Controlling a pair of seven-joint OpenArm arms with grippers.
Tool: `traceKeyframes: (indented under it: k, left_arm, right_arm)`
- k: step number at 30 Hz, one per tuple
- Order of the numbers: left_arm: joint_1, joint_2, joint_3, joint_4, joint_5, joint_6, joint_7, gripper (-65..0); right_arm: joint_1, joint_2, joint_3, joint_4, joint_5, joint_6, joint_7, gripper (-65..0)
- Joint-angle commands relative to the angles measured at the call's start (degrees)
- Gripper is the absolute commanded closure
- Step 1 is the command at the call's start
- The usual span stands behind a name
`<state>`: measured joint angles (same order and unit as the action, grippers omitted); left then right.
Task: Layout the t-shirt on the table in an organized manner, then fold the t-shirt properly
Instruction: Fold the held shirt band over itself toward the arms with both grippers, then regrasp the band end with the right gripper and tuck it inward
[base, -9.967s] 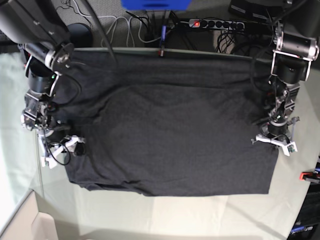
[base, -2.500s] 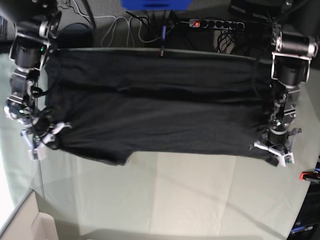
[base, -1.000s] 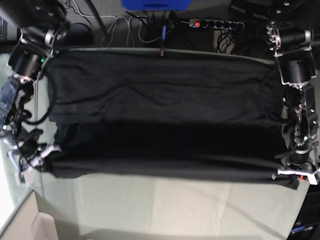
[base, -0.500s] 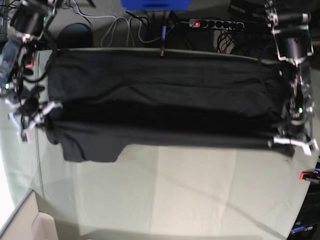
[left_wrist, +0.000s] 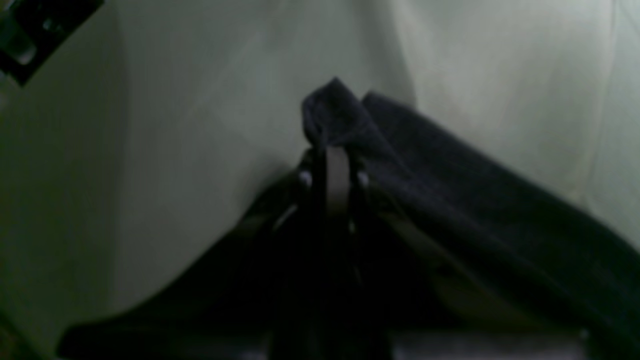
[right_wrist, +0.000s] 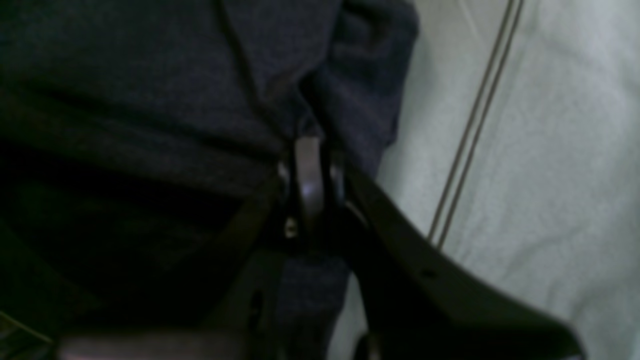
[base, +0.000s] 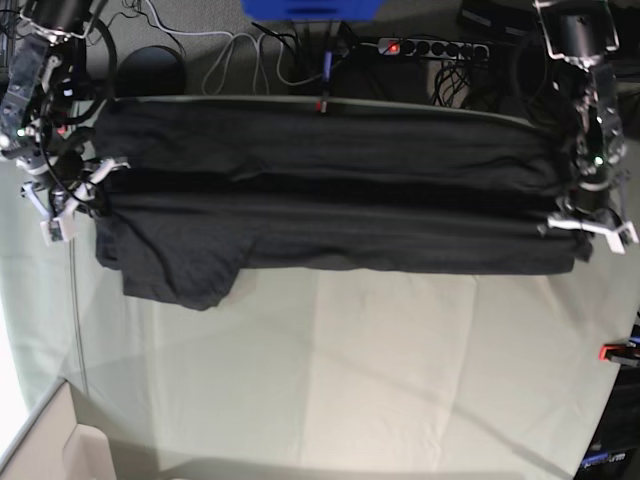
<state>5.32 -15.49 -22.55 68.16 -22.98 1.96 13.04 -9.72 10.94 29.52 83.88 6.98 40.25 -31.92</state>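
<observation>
pale table (base: 330, 380), black t-shirt (base: 330, 215) across far edge

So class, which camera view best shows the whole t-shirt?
The base view: the t-shirt spans the table between both arms. Each wrist view shows only a bunched bit pinched in its own end effector, left or right.

I can read no text, label, brand, number or sign in any of my views; nothing legible shows anywhere I look.
</observation>
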Motion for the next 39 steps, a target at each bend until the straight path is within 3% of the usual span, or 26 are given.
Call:
traceKeyframes:
  k: [1, 9, 25, 27, 33, 39]
  left_arm:
    - [0.3, -0.5, -0.3, 1.2, 0.0, 0.2, -1.4, 0.0]
    - [4.2, 0.1, -0.3, 1.2, 0.0, 0.2, -1.6, 0.0]
    - [4.3, -0.1, -3.9, 1.0, 0.0, 0.1, -1.4, -0.4]
    - [4.3, 0.0, -3.9, 1.1, 0.0, 0.1, -0.6, -4.1]
    - [3.2, 0.0, -4.2, 1.1, 0.1, 0.1, 4.4, -23.2]
    - [3.2, 0.0, -4.2, 1.1, 0.1, 0.1, 4.7, -31.7]
  right_arm:
    - [-0.6, 0.4, 1.4, 1.0, 0.3, -0.2, 0.7, 0.0]
    - [-3.6, -0.7, 3.8, 1.1, 0.1, -0.2, 0.8, 0.0]
    - [-6.8, -0.8, 0.6, 1.0, 0.1, -0.2, 0.7, 0.0]
    - [-6.8, -0.9, 0.7, 1.0, 0.1, -0.2, 0.5, -4.0]
    - [-6.8, -0.9, 1.4, 1.6, 0.2, -0.2, 0.6, -25.4]
    - [-6.0, -6.4, 11.1, 11.3, 0.1, -0.2, 0.4, -30.6]
